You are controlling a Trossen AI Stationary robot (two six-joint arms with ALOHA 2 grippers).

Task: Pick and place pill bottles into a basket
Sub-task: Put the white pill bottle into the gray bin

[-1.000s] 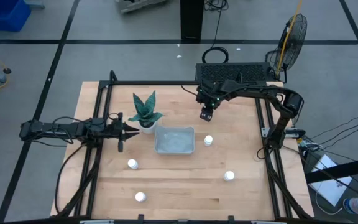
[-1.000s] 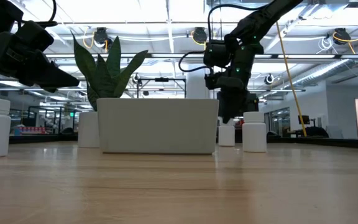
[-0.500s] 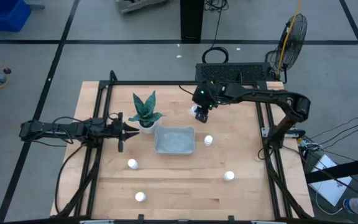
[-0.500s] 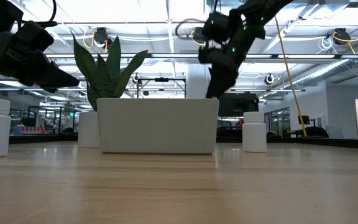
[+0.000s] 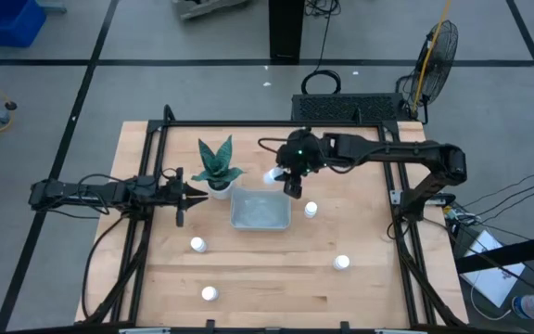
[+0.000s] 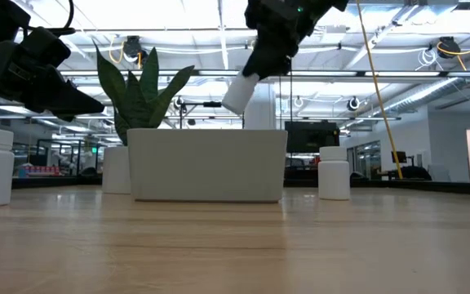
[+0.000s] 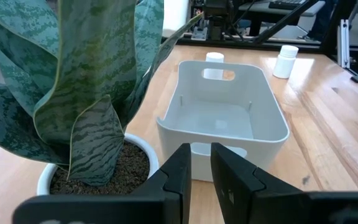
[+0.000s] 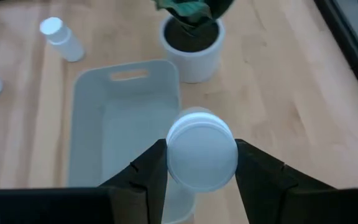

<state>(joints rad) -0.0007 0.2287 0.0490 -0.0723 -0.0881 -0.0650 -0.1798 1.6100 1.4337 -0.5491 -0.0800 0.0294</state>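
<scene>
Wooden table (image 5: 267, 278) is lying inside a black frame, and most of its near half is staying bare, with wide room between the scattered things. Near the middle the basket (image 5: 260, 208) is sitting, and the white pot with the green plant (image 5: 218, 169) is standing just beside its left far corner. The right arm is reaching over the far edge of the basket; the right gripper (image 5: 286, 178) is holding a pill bottle (image 6: 239, 92) in the air above the rim, tilted. The left gripper (image 5: 185, 195) is waiting at the left side near the plant, its fingers nearly together. Four other pill bottles are standing on the wood: one (image 5: 311, 210) just beside the basket's right edge, one (image 5: 341, 263) further right, one (image 5: 197, 245) and one (image 5: 209, 293) towards the near left.
</scene>
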